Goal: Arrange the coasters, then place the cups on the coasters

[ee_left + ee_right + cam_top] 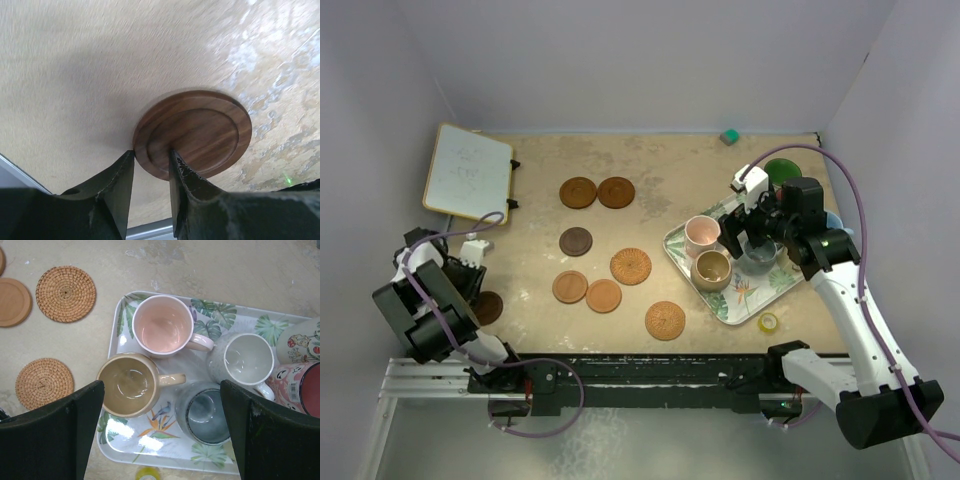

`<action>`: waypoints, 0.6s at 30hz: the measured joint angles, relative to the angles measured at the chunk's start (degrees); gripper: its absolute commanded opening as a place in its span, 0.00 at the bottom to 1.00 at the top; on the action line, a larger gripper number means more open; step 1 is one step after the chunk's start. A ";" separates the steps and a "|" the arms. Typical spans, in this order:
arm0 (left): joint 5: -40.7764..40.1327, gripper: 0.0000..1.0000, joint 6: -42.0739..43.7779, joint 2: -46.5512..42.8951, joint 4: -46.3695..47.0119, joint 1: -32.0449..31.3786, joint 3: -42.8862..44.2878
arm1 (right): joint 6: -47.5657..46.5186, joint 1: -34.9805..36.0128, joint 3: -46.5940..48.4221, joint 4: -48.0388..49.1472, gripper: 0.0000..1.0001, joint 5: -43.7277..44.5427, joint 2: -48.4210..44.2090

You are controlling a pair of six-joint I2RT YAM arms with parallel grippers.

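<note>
The dark walnut coaster [195, 132] lies on the tan surface [75, 75] near the front left corner, off to one side of the seven other coasters [603, 296] scattered across the middle. The left end effector [161, 385] is the one at work here; the left end effector [151, 154] straddles the coaster's near rim. One finger [117, 190] touches the outer edge and the other [200, 200] lies over the raised ring, with a narrow slice of wood between the jaws. I cannot tell whether they already bite on the disc.

The step in hand looks to be picking up this outlying coaster and bringing it into line with the rest. A thin disc on a flat surface gives little to hold, so the pinch should seat fully on the rim before any lift. A shallow hold would likely let the disc pivot or slip out. Raising the near edge gently and carrying it low seems safest. It should be set down with enough room from its neighbours for a mug on each.

Across the surface, the right end effector [161, 385] hangs with its jaws wide apart and nothing in them. It is above the leaf-patterned tray [119, 315], where the pink mug [162, 325], tan mug [130, 385], pale grey mug [247, 360] and slate mug [205, 412] stand close together.
</note>
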 measured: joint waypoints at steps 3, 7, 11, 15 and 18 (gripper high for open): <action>-0.39 0.28 -1.68 -0.13 0.87 -3.63 0.00 | -0.07 0.00 0.00 0.00 1.00 0.00 0.00; 0.81 0.26 -5.07 -0.37 4.66 -8.96 0.09 | -0.28 0.00 0.00 0.04 1.00 0.04 0.00; 1.33 0.24 -7.65 0.59 5.81 -13.38 0.96 | -0.33 0.00 0.00 0.11 1.00 0.07 0.00; 1.33 0.23 -9.57 2.38 6.40 -16.79 2.60 | -0.50 0.00 0.00 0.11 1.00 0.17 0.00; 1.40 0.23 -10.69 2.93 7.17 -19.12 3.15 | -0.52 0.00 0.00 0.13 1.00 0.39 0.00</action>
